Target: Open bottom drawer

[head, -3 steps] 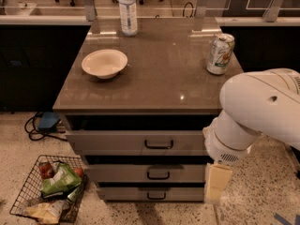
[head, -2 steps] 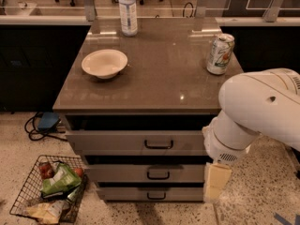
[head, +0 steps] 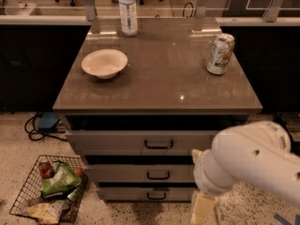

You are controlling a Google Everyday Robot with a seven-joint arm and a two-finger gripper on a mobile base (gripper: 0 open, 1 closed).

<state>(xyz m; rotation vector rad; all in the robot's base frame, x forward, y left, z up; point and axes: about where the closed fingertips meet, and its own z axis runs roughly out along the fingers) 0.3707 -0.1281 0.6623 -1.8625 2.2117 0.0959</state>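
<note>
1. At five o'clock, nearest, the gripper (head: 202, 210) hangs under the white arm (head: 253, 163); I cannot tell how far open it is or whether it holds anything.
2. At seven o'clock a wire basket (head: 21, 191) holds packets.
3. At the gripper's nine o'clock is the bottom drawer (head: 126, 194), lowest of three.
4. Farther back, on the cabinet top (head: 164, 83), a bowl (head: 104, 63) sits at ten o'clock, a can (head: 220, 54) at two and a bottle (head: 128, 11) at eleven.

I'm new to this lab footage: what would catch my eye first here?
The bulky white robot arm fills the lower right, its cream gripper low by the right end of the light-grey bottom drawer. On the brown cabinet top sit a white bowl left, a green-and-white can right and a clear plastic bottle at the back.
</note>
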